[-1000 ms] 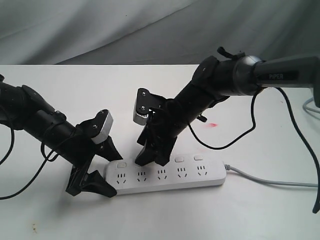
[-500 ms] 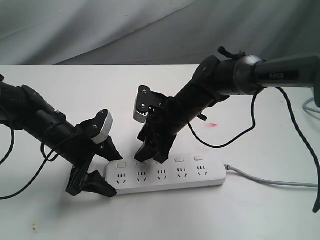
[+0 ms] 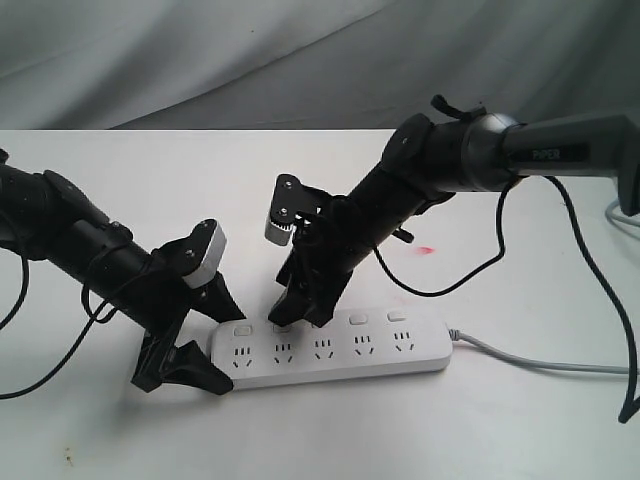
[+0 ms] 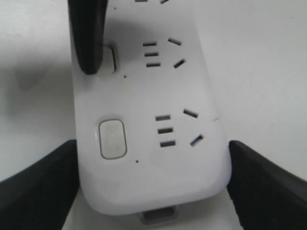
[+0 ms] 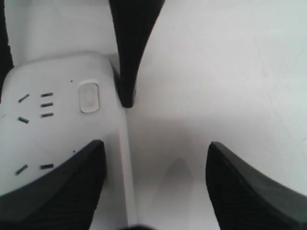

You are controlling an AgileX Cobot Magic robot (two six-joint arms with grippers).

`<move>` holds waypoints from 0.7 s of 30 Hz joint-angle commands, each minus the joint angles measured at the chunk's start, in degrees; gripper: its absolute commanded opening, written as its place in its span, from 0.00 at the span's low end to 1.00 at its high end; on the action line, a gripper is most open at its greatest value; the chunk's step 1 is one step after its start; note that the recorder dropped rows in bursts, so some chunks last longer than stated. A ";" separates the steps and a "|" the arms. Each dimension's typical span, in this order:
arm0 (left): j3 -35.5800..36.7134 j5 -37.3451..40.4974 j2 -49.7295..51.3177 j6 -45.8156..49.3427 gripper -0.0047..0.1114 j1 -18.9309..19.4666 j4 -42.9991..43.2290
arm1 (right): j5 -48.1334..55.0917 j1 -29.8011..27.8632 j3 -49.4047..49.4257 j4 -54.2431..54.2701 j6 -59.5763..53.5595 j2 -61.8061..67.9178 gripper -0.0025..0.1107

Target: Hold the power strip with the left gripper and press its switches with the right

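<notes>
The white power strip lies flat on the table, its grey cord running off to the right. My left gripper is shut on the strip's left end; the left wrist view shows a black finger pressed to each side of the strip. My right gripper stands open over the row of switches. One of its fingertips rests on the edge of the second switch. The first switch is uncovered. The right wrist view shows one finger over the strip and the other beside it.
A small red mark sits on the white table behind the strip. Loose black cables hang from both arms. A grey cloth backdrop closes the far side.
The right gripper has come down slightly over the row of switches, still hiding the third switch. The left gripper and the strip have stayed put.
</notes>
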 commanded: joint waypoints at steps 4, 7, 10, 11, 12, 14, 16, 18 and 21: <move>-0.20 -1.01 0.03 0.10 0.04 -0.32 0.00 | -3.03 1.94 0.91 -6.09 0.61 1.29 0.52; -0.20 -1.01 0.03 0.10 0.04 -0.32 0.00 | -2.72 0.75 0.91 -2.59 -1.24 -2.17 0.52; -0.20 -1.01 0.03 0.10 0.04 -0.32 0.00 | -2.23 -1.22 0.91 -1.06 -2.04 -6.28 0.52; -0.20 -1.01 0.03 0.10 0.04 -0.32 0.00 | -1.49 -1.91 0.91 -1.06 -2.17 -7.55 0.52; -0.20 -1.01 0.03 0.10 0.04 -0.32 0.00 | -0.18 -2.77 0.91 -1.06 -2.33 -8.63 0.52; -0.20 -1.01 0.03 0.10 0.04 -0.32 0.00 | 2.93 -4.49 0.91 -1.06 -2.44 -9.79 0.52; -0.20 -1.01 0.03 0.10 0.04 -0.32 0.00 | 5.76 -5.87 0.91 -0.81 -2.44 -9.90 0.52; -0.20 -1.01 0.03 0.10 0.04 -0.32 0.00 | 6.20 -6.04 1.46 -0.81 -2.44 -9.61 0.52; -0.20 -1.01 0.03 0.10 0.04 -0.32 0.00 | 3.20 -5.65 3.89 0.80 -4.46 -9.61 0.52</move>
